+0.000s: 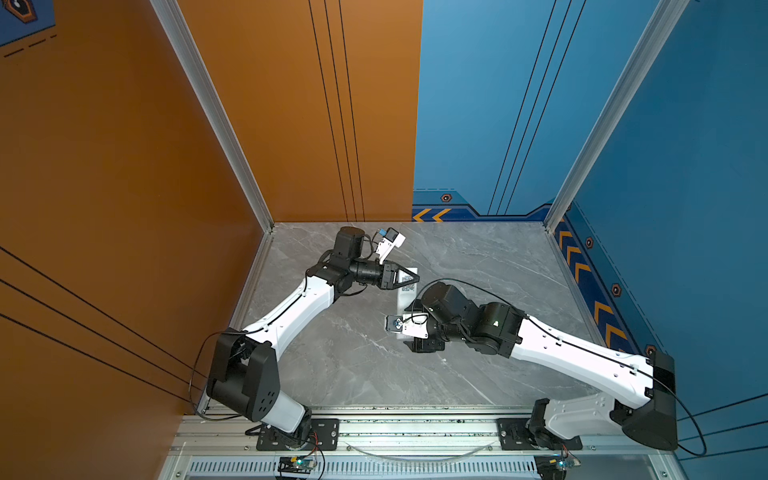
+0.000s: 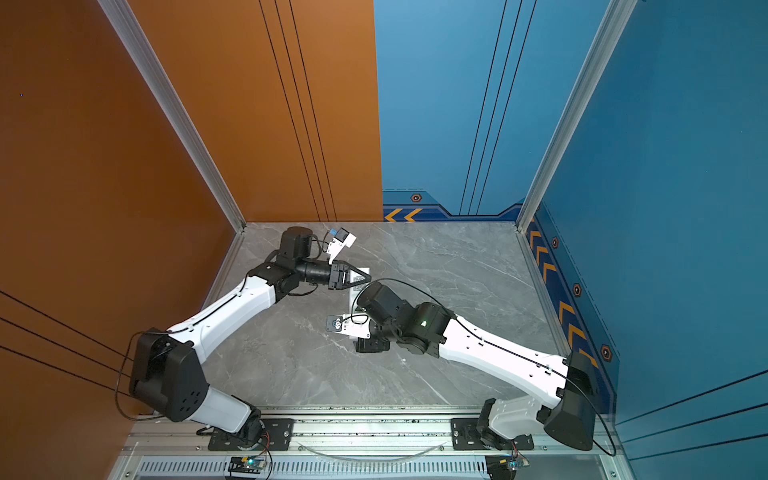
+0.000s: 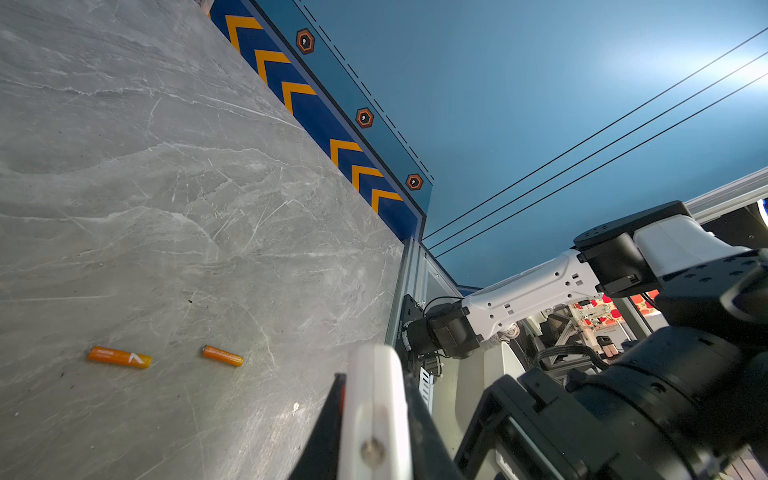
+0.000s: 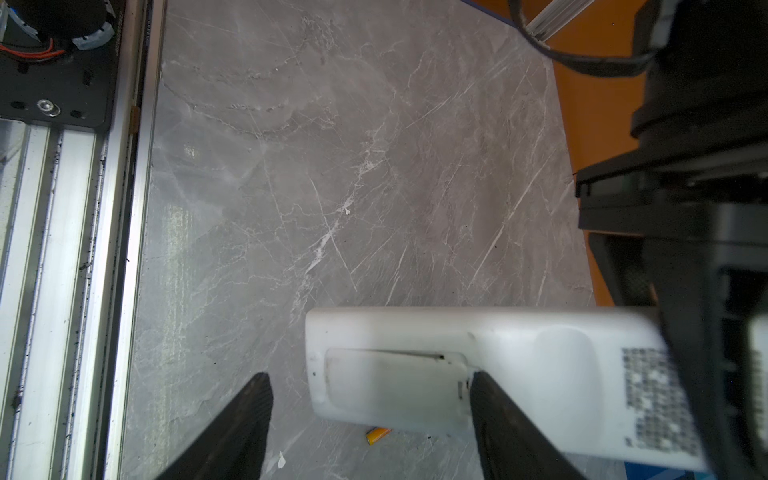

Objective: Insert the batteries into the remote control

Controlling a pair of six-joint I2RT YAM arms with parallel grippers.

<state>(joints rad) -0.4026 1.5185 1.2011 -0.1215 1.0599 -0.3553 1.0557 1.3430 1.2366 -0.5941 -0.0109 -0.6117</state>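
While held off the table (image 3: 166, 187), remote control (image 3: 374, 399) in left claw (image 3: 374, 432)

The batteries (image 3: 119, 357) (image 3: 222, 355) are coloured orange with pale metallic tips, one printed with white lettering and a white chevron, and the remote control (image 4: 519, 374) is seen as plain white on its back, with a black-and-white pixel code block at its 3 o'clock end. The tabletop (image 1: 478, 266) is patterned as grey marble with white veins. The walls are coloured orange (image 1: 124, 166) and blue (image 1: 665, 166), thin black lines run across both, and a dark blue band (image 3: 291, 89) with orange chevrons is set along the blue wall's foot.
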